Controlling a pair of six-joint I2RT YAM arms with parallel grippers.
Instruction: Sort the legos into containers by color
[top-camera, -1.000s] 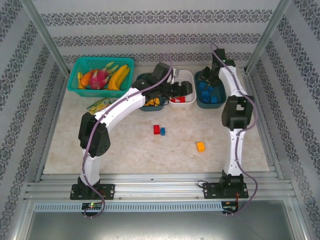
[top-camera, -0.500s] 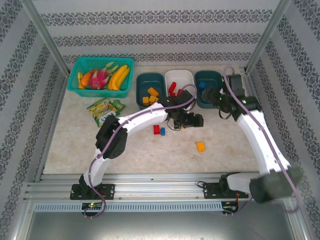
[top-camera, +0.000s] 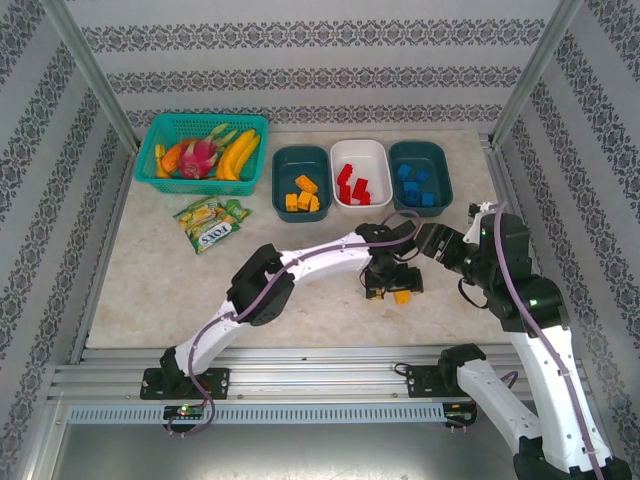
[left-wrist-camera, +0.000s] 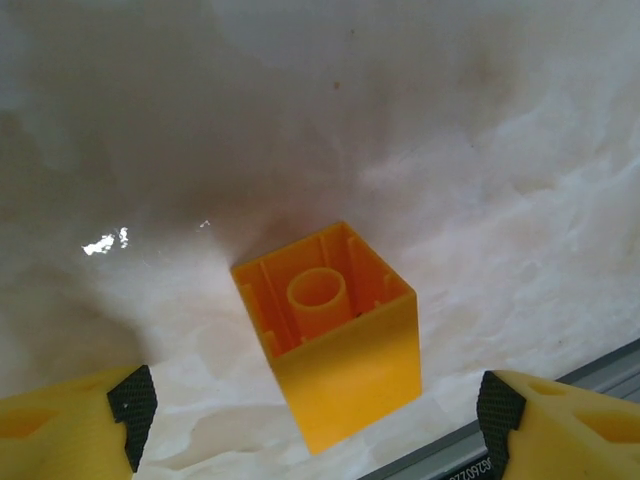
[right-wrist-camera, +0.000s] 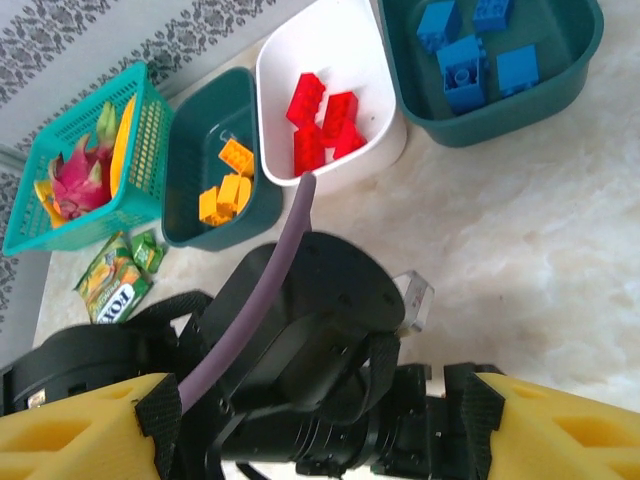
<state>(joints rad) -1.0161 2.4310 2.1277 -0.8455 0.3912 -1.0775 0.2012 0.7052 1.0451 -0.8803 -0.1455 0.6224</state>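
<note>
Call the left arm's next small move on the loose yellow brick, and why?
Probably lower straight down, then close. In the left wrist view the yellow brick lies on its side on the table, roughly centred between the open left jaws, which seem to sit above it rather than around it.

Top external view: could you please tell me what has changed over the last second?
The left gripper swung from above the tubs toward the near edge and now brackets the yellow-orange lego, jaws open, not gripping. The right gripper drew back from the blue-filled teal tub to mid-table, open. The lego, white tub and other teal tub kept their places.
</note>
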